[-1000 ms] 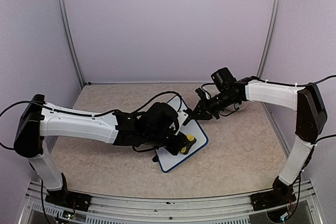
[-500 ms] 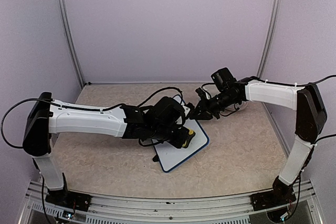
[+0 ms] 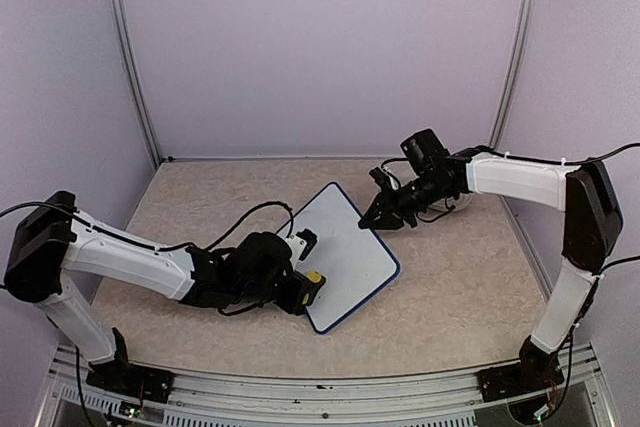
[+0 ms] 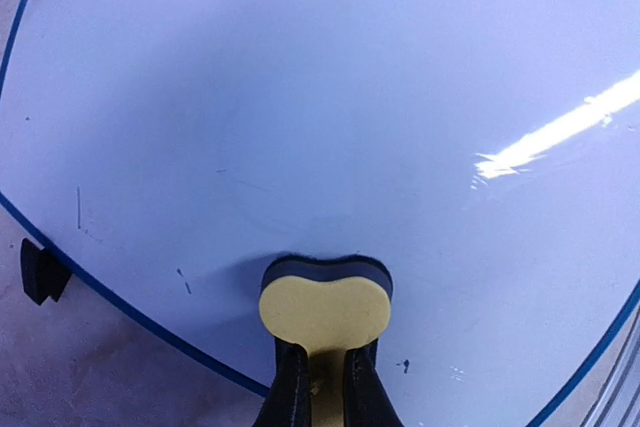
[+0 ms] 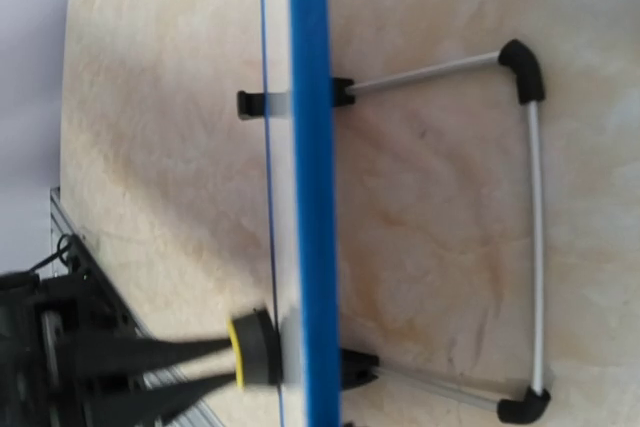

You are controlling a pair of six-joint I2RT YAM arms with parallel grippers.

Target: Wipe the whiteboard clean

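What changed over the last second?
The left gripper, shut on the yellow eraser, swept leftward from the right part of the whiteboard to its near-left edge as the left arm pulled back. This uncovered most of the board. The whiteboard and the right gripper at its far-right edge stayed put.

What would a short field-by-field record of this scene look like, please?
board: whiteboard, blue rim, propped on a wire stand
surface: nearly clean; a few small black marks near the lower-left rim in the left wrist view
tool: yellow eraser, dark pad against the board near its near edge
left claw: shut on the eraser
right claw: at the board's far corner; grip cannot be told
table: beige, mottled
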